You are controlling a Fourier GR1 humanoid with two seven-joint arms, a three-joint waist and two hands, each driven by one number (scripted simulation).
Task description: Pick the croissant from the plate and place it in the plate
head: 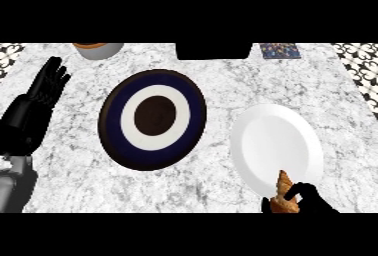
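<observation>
The right hand point(308, 200) sits at the lower right of the head view, its fingers and thumb curled round the lower end of the croissant point(283, 186). The pastry stands out of the grasp with its long axis running roughly from six to twelve o'clock, leaning slightly toward eleven, and its tip overlaps the near rim of the white plate point(277, 142). Whether it is lifted off that rim or touching it cannot be told from this steep view.

The relation that matters for the coming move is where the other dish lies from the hand: the dark plate point(153, 119), ringed in blue and white with a brown centre, is off toward ten o'clock from the croissant, well apart, with the white plate just beside it on the way. The carry would therefore seem to run up and to the left across the counter point(221, 75), over the left part of the white plate.

The left hand point(46, 85) is at the left edge, at about nine o'clock from the dark plate, open with fingers straight and pointing toward twelve, resting. It is the nearer hand to the dark plate, but it holds nothing; the right hand has the pastry, so the reach falls to the right arm
</observation>
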